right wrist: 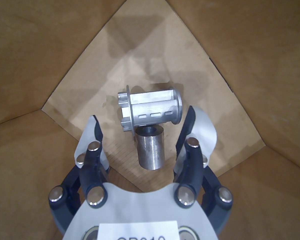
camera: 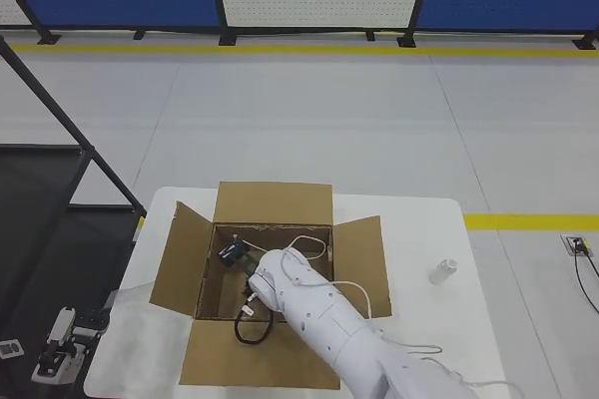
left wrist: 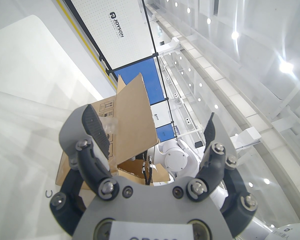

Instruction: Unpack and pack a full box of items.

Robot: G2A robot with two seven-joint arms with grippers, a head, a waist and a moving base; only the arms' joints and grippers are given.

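**Box open on the table, right gripper down inside it**

Box sits on the table with all four flaps folded out. The right gripper is deep inside it, fingers spread wide and holding nothing. Between those fingers, on the box floor, is a dark steel cylinder. Neither pad touches it, and I can't tell whether it stands or lies.

Just past the cylinder is a silver flanged sleeve, on its side near the middle of the box floor. It has slots along its barrel and appears to touch the cylinder's end. Cardboard walls rise all around the pair.

From above, the white arm comes in over the flap nearest the robot. It dips toward the robot's left side of the box interior.

The left gripper is outside the box, also opened wide with nothing between its pads. It is held above table height, out past the table's left edge, and looks up past one raised flap.

Farther out, a small silver canister rests on the table on the robot's right of the box. It is well apart from the flap on that side.
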